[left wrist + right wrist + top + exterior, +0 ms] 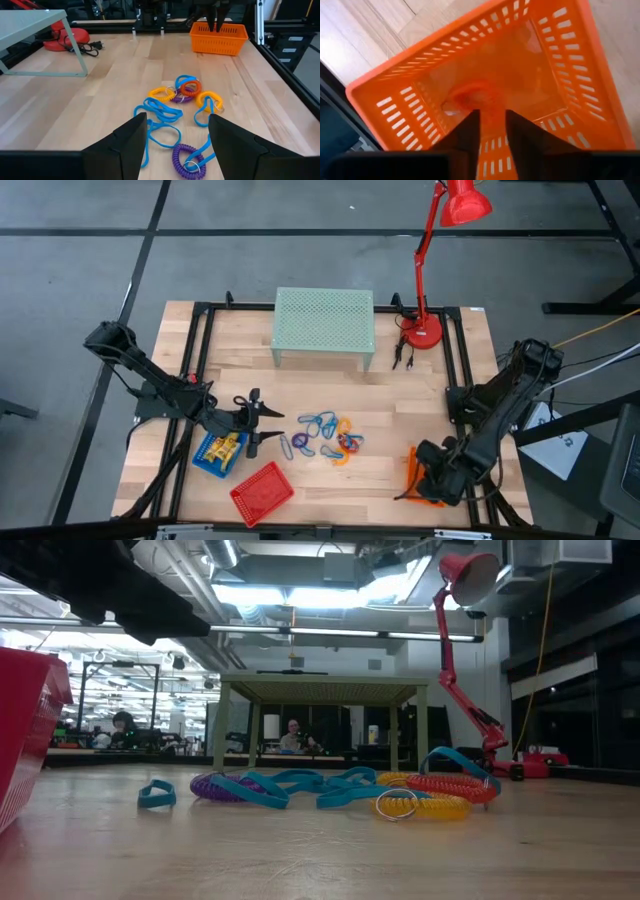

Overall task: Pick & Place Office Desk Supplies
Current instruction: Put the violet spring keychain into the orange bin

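Observation:
The office desk supplies lie in a loose heap at the table's middle: blue loops, and purple, orange and yellow coil rings. My left gripper stands open just left of the heap, pointing at it and touching nothing. My right gripper points down into the orange basket at the near right, with a narrow gap between its fingers. A blurred orange coil ring shows just past its fingertips, inside the basket. My right gripper reaches from above into the orange basket, and the orange coil ring shows in the gap between its fingers and beyond them. The ring is blurred, and I cannot tell whether the fingers touch it.
A blue basket with yellow pieces and a red basket stand near the front left. A pale green mesh shelf stands at the far middle, and a red desk lamp at the far right. A black frame rims the table.

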`<state>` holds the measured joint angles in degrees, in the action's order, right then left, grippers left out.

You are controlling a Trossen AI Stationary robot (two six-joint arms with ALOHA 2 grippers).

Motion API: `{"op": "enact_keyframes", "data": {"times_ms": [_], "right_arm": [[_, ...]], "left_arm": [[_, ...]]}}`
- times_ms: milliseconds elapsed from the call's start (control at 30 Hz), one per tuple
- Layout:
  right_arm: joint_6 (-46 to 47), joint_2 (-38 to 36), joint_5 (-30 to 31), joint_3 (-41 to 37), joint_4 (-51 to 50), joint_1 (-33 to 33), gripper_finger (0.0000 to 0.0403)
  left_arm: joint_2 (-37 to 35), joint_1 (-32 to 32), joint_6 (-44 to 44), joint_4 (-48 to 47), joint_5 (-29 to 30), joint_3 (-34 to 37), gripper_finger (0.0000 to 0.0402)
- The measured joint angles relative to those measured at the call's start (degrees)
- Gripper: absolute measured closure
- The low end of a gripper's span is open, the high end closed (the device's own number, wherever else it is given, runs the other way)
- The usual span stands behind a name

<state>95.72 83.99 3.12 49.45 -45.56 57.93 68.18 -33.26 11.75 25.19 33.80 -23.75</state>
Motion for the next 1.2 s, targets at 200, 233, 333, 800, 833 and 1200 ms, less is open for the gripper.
{"op": "enact_keyframes", "data": {"times_ms": [200, 233, 333, 800, 833, 1200], "right_arm": [[-1.0, -1.0, 1.0, 0.0, 0.0, 0.0, 0.0214], [-1.4, -1.3, 2.0, 0.0, 0.0, 0.0, 0.0203], [-3.1, -2.6, 7.1, 0.0, 0.4, 0.0, 0.0181], [-18.4, -7.6, 41.9, 0.1, 7.2, -0.1, 0.0172], [-18.6, -7.6, 41.9, 0.1, 7.2, -0.1, 0.0172], [-22.0, -7.6, 47.1, 0.1, 7.1, -0.1, 0.0172]], "left_arm": [[0.0, 0.4, 0.0, 0.3, -0.3, 0.0, 0.0192], [0.0, 0.9, 0.1, 0.3, -1.0, -0.1, 0.0192], [0.1, 3.2, 0.5, 0.2, -5.0, -1.0, 0.0192], [12.4, 15.7, 2.6, -31.2, -21.7, -19.4, 0.0212], [13.7, 16.1, 2.6, -33.4, -22.3, -20.6, 0.0212], [24.1, 16.8, 2.1, -39.5, -34.7, -30.0, 0.0213]]}}
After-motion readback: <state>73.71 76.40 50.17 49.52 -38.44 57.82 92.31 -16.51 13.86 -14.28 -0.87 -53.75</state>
